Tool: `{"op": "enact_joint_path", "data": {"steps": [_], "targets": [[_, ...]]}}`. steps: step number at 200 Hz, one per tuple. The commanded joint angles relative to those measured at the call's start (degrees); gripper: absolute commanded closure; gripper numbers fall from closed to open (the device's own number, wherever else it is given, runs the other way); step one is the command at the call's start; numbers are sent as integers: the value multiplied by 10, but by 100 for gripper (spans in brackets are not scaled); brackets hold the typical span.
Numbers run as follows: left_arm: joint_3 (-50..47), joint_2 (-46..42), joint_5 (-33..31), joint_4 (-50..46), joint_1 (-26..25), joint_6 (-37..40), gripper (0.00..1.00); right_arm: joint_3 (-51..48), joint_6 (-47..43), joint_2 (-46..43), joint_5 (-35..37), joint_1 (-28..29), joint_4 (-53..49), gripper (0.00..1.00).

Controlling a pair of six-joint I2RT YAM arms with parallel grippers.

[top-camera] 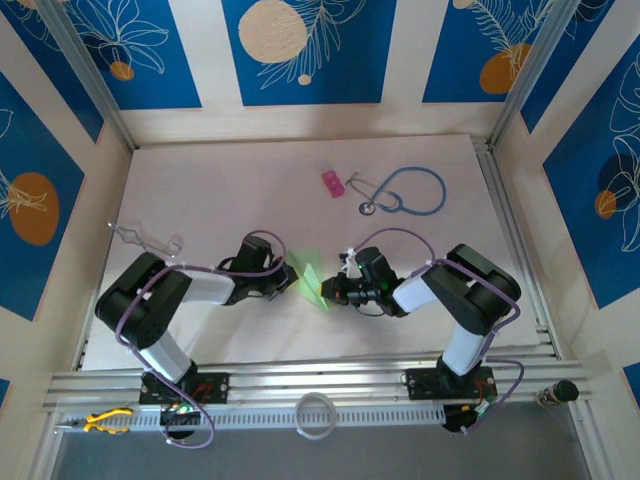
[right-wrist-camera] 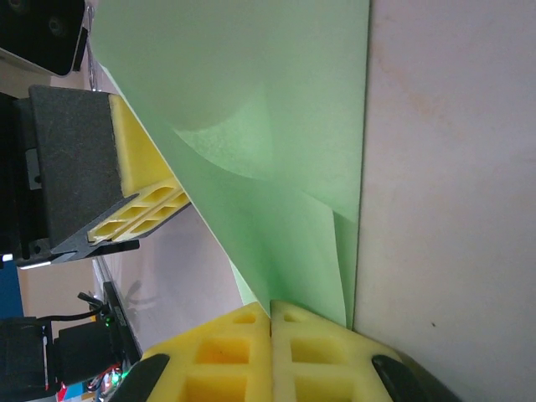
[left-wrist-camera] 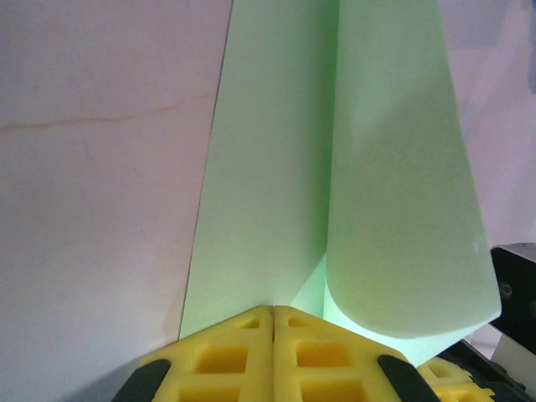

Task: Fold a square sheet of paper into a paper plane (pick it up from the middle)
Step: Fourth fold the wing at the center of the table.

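The square sheet of paper (top-camera: 312, 275) is light green and folded, lying on the white table between my two arms. My left gripper (top-camera: 293, 278) is shut on its left edge. In the left wrist view the yellow pads (left-wrist-camera: 226, 352) meet on the paper (left-wrist-camera: 268, 167) at a long crease, and a loose flap (left-wrist-camera: 402, 209) curls over on the right. My right gripper (top-camera: 332, 292) is shut on the opposite end. The right wrist view has its jaws (right-wrist-camera: 270, 306) pinching the sheet (right-wrist-camera: 251, 126), with the left gripper's fingers (right-wrist-camera: 142, 205) across from them. Whether the sheet has a paper plane's shape I cannot tell.
A small pink block (top-camera: 332, 181) and a blue stethoscope (top-camera: 405, 190) lie further back on the table. A thin wire piece (top-camera: 145, 238) lies at the left. A white ring (top-camera: 316, 414) and yellow pliers (top-camera: 105, 420) rest by the front rail.
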Motion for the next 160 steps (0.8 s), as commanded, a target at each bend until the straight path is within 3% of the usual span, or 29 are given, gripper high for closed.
{"op": "enact_joint_path", "data": {"steps": [1, 160], "targets": [[-11, -10, -14, -33, -5, 3, 92, -8, 10, 9, 9, 9, 0, 97], [-16, -18, -38, -45, -6, -3, 93, -26, 30, -14, 26, 15, 14, 98]]}}
